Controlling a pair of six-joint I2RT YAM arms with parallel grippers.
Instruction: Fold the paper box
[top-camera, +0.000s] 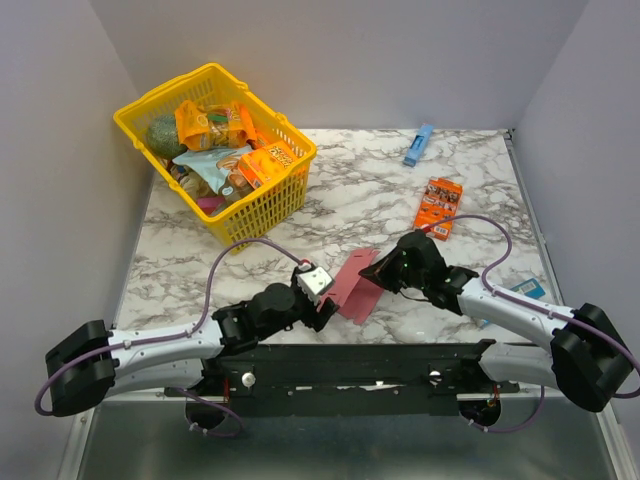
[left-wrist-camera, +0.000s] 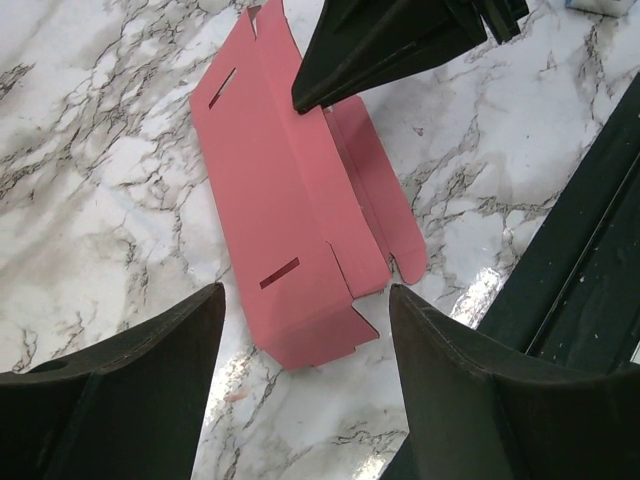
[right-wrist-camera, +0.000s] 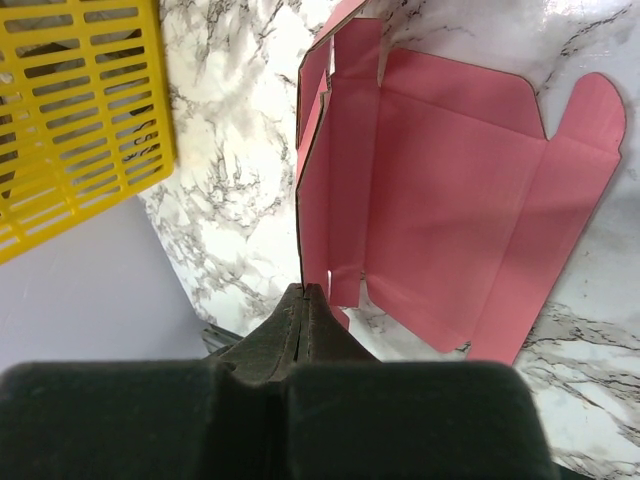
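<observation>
The pink paper box is a flat cut-out sheet with flaps on the marble table, partly folded. In the left wrist view the sheet shows two slots and lies ahead of my open, empty left gripper. My right gripper is shut on a raised side panel of the box, pinching its edge and holding it upright. In the top view the right gripper is at the sheet's right side and the left gripper is at its left.
A yellow basket of snacks stands at the back left; its wall shows in the right wrist view. An orange printed snack box and a slim blue box lie farther back. The black rail runs along the near edge.
</observation>
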